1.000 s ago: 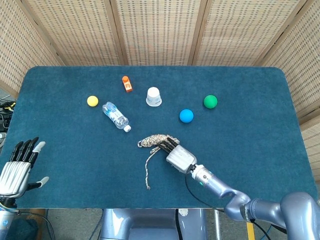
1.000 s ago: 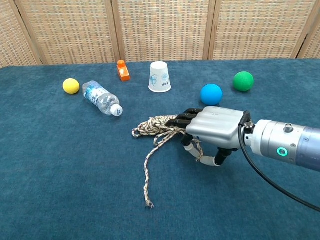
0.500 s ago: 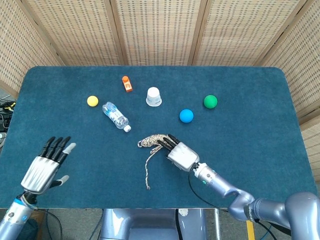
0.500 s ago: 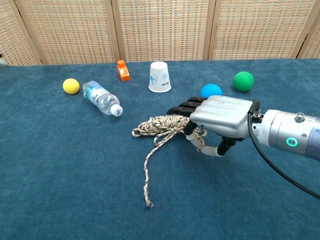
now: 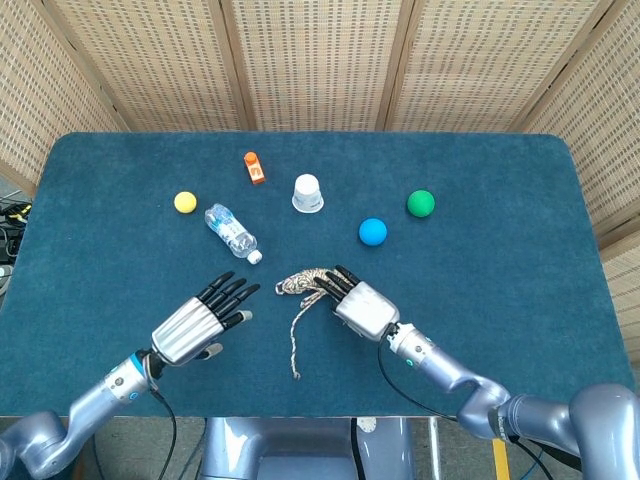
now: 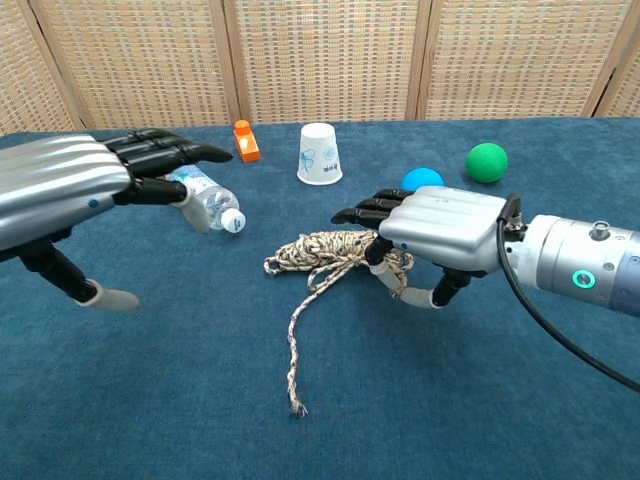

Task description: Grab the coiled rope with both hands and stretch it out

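Left hand (image 5: 200, 325) now far in from the surface's near-left corner, where it sat a second ago; palm down, fingers straight and spread toward the coiled rope (image 5: 305, 285), thumb out to the side, nothing held. Fills the left of the chest view (image 6: 70, 195), hiding the yellow ball and partly covering the water bottle (image 6: 205, 198). Still short of the rope, a stretch of blue surface (image 5: 500, 300) between fingertips and coil.

Right hand (image 5: 355, 302) barely shifted: slightly farther forward over the rope's right end than before, palm down, dark fingers (image 6: 365, 212) extended over the coil, thumb curled beneath. Strands show around the thumb and under the palm, but a firm grip cannot be told. Rope itself unmoved, bunched near the middle of the surface, loose tail trailing toward the near edge.

Behind, unchanged: orange block (image 5: 254, 167), white cup (image 5: 307, 193) upside down, blue ball (image 5: 372, 231), green ball (image 5: 421, 203), yellow ball (image 5: 185, 202).
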Action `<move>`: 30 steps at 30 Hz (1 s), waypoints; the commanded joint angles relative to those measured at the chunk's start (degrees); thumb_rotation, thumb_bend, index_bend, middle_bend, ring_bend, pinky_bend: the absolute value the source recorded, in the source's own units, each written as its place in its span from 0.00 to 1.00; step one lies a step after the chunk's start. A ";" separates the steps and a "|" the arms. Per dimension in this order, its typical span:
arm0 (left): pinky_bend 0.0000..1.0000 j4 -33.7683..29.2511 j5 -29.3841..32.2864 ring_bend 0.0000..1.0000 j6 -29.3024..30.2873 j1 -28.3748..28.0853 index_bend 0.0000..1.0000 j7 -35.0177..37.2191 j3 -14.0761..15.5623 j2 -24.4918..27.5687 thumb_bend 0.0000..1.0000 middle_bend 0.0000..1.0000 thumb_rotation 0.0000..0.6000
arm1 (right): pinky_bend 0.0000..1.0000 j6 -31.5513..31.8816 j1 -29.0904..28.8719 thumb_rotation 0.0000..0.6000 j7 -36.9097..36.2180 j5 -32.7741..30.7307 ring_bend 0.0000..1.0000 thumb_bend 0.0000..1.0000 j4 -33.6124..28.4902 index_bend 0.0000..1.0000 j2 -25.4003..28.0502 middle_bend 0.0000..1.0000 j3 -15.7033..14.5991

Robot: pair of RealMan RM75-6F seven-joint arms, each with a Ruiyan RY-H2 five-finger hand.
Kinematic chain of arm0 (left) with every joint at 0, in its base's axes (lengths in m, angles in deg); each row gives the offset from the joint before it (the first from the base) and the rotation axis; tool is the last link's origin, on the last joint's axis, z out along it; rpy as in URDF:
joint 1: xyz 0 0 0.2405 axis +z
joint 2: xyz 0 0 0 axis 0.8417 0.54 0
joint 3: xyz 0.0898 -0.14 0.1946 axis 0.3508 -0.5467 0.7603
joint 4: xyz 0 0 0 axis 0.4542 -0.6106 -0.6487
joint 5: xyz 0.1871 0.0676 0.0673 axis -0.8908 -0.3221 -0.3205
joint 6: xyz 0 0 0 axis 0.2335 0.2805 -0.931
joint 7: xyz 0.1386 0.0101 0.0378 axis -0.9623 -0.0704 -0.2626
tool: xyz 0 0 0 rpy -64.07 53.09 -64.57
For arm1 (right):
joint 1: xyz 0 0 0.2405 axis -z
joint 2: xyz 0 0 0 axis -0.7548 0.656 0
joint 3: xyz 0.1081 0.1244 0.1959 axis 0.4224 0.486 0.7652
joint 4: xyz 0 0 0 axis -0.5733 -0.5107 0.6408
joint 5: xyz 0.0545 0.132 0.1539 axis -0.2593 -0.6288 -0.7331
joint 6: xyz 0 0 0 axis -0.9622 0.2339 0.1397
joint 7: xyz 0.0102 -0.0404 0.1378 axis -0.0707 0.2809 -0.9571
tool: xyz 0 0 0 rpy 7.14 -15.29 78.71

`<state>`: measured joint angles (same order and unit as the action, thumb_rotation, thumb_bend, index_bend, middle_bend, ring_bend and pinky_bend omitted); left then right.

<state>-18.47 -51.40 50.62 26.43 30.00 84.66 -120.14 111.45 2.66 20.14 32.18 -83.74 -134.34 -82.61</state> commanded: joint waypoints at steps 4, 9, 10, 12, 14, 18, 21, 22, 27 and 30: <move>0.00 4.61 -0.04 0.00 -3.43 -4.02 0.41 1.26 0.81 -5.18 0.10 0.00 1.00 | 0.00 0.12 -0.23 1.00 -1.00 0.57 0.00 0.43 1.01 0.63 -0.68 0.01 -0.23; 0.00 7.93 0.14 0.00 -4.35 -5.95 0.44 1.54 1.40 -8.97 0.13 0.00 1.00 | 0.00 0.34 -0.24 1.00 -2.41 0.54 0.00 0.43 1.98 0.64 -1.05 0.01 -0.13; 0.00 8.36 0.66 0.00 -4.73 -6.34 0.44 1.82 1.36 -9.76 0.14 0.00 1.00 | 0.00 0.33 -0.22 1.00 -2.85 0.51 0.00 0.43 2.22 0.64 -1.10 0.01 -0.16; 0.00 9.14 1.34 0.00 -5.17 -6.97 0.44 1.79 1.14 -10.92 0.15 0.00 1.00 | 0.00 0.21 -0.21 1.00 -3.48 0.43 0.00 0.43 2.69 0.64 -1.23 0.01 -0.22; 0.00 10.16 1.93 0.00 -5.57 -7.67 0.44 1.80 1.04 -12.31 0.17 0.00 1.00 | 0.00 0.06 -0.21 1.00 -4.10 0.39 0.00 0.43 3.39 0.64 -1.43 0.01 -0.33; 0.00 11.96 2.35 0.00 -5.95 -8.79 0.44 1.91 1.29 -14.32 0.18 0.00 1.00 | 0.00 0.04 -0.15 1.00 -5.27 0.36 0.00 0.43 4.54 0.64 -1.77 0.01 -0.46; 0.00 13.16 2.87 0.00 -6.37 -9.57 0.44 2.15 1.59 -15.72 0.19 0.00 1.00 | 0.00 0.14 -0.15 1.00 -6.05 0.50 0.00 0.43 5.43 0.64 -1.99 0.01 -0.57; 0.00 13.46 3.03 0.00 -6.46 -9.71 0.44 2.24 1.76 -16.09 0.19 0.00 1.00 | 0.00 0.16 -0.13 1.00 -6.26 0.52 0.00 0.43 5.67 0.64 -2.03 0.01 -0.61; 0.00 15.41 3.59 0.00 -6.28 -10.01 0.44 2.55 3.03 -17.83 0.19 0.00 1.00 | 0.00 0.24 -0.18 1.00 -7.09 0.78 0.00 0.43 6.60 0.64 -2.10 0.01 -0.79; 0.00 16.86 3.74 0.00 -5.92 -10.26 0.44 3.22 3.63 -18.93 0.20 0.00 1.00 | 0.00 0.27 -0.16 1.00 -7.59 0.71 0.00 0.43 6.79 0.64 -2.12 0.01 -0.76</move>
<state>-2.11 -47.74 44.49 16.32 32.89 87.99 -138.63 111.71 2.50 12.56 32.90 -76.97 -136.45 -83.38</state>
